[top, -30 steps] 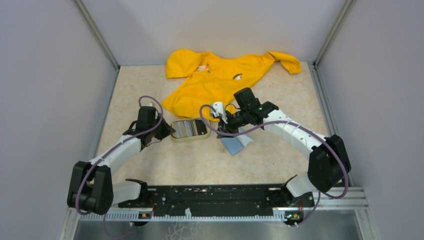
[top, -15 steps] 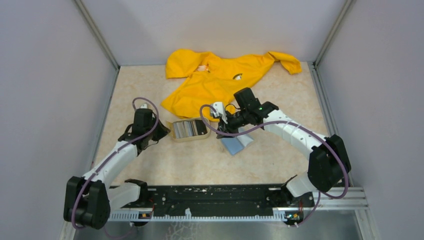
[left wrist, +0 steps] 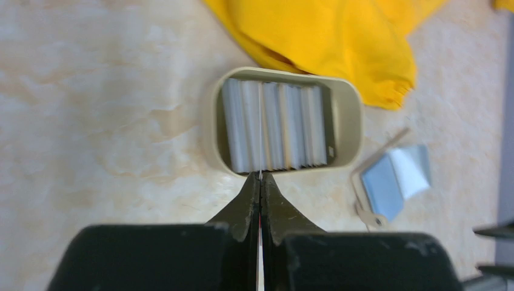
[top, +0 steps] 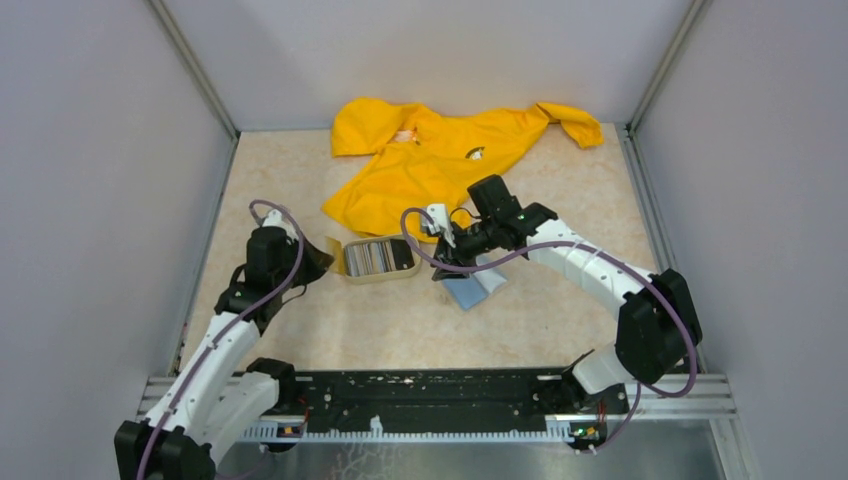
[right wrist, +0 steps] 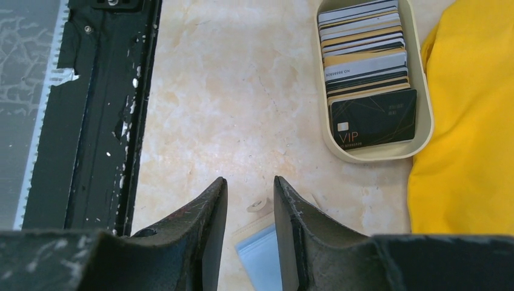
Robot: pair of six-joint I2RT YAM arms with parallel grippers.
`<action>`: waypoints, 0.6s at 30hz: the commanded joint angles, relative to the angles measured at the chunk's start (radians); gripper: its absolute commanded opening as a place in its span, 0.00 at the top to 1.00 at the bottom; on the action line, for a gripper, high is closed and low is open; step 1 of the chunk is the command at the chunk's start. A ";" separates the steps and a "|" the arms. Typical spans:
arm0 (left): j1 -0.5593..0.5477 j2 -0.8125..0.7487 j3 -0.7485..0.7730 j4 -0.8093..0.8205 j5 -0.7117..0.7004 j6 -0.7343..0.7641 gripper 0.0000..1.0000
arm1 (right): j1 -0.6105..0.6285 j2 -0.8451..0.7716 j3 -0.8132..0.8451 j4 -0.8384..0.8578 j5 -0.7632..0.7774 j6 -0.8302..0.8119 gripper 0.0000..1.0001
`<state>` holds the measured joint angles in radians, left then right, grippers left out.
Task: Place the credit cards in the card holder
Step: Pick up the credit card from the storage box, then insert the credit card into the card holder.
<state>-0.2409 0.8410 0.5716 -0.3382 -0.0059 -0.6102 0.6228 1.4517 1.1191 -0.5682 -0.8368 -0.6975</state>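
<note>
**figure: two grippers flank a tray of credit cards; card holder lies open on the right**

left to right across the marbled worktop [top: 400,320]. the left gripper [top: 320,253] sits just left of a beige oval tray [top: 378,277], apart from its rim. its fingers [left wrist: 245,203] are clenched, tip to tip. a tan card [top: 331,247] stands out from the tip in the top view. in the left wrist view it shows only as a thin pale sliver, edge-on between the tips and pointing at the tray.

the tray holds the credit cards [top: 375,255], packed on edge in one row as grey, white, gold and dark stripes. a black card marked "vip" [right wrist: 373,118] faces outward at the right end of the row. behind the tray, a crumpled yellow garment [top: 440,160] lies on the worktop, its hem just beside the tray's far rim.

right of the tray, the right gripper [top: 443,265] hangs well above the worktop with its fingers [right wrist: 212,206] parted and nothing between them. the card holder [top: 470,288] lies open and flat on the worktop beneath this gripper, near the tray but not touching it. its bluish clear pockets face up, with a tan edge and a small snap tab. in the right wrist view, one corner of the holder shows through the gap between the fingers. the fingers do not touch it.
</note>
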 commanded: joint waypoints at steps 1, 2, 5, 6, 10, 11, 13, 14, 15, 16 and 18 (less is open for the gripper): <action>-0.006 -0.081 -0.052 0.128 0.248 0.088 1.00 | -0.009 -0.054 -0.009 0.035 -0.084 -0.013 0.64; -0.006 -0.097 -0.072 0.181 0.329 0.097 1.00 | -0.009 -0.059 -0.014 0.042 -0.104 -0.012 0.63; -0.006 -0.138 -0.157 0.398 0.518 0.062 1.00 | -0.009 -0.077 -0.039 0.086 -0.164 0.009 0.57; -0.006 -0.153 -0.205 0.519 0.565 0.026 1.00 | -0.009 -0.083 -0.051 0.106 -0.188 0.021 0.54; -0.006 -0.188 -0.352 0.879 0.678 -0.109 1.00 | -0.010 -0.100 -0.092 0.177 -0.272 0.047 0.43; -0.006 -0.189 -0.379 0.955 0.687 -0.140 1.00 | -0.009 -0.106 -0.103 0.201 -0.282 0.069 0.41; -0.009 -0.182 -0.426 1.093 0.700 -0.192 1.00 | -0.010 -0.112 -0.121 0.267 -0.294 0.146 0.40; -0.014 -0.178 -0.447 1.160 0.699 -0.212 1.00 | -0.011 -0.112 -0.120 0.290 -0.292 0.184 0.40; -0.022 -0.175 -0.466 1.218 0.692 -0.229 1.00 | -0.014 -0.113 -0.116 0.311 -0.288 0.223 0.40; -0.033 -0.174 -0.482 1.270 0.676 -0.239 1.00 | -0.021 -0.111 -0.114 0.333 -0.287 0.272 0.40; -0.077 -0.172 -0.503 1.329 0.613 -0.232 1.00 | -0.044 -0.111 -0.106 0.367 -0.308 0.353 0.40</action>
<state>-0.2649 0.6712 0.1040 0.6621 0.6209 -0.7799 0.6147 1.3788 0.9928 -0.3542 -1.0676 -0.5240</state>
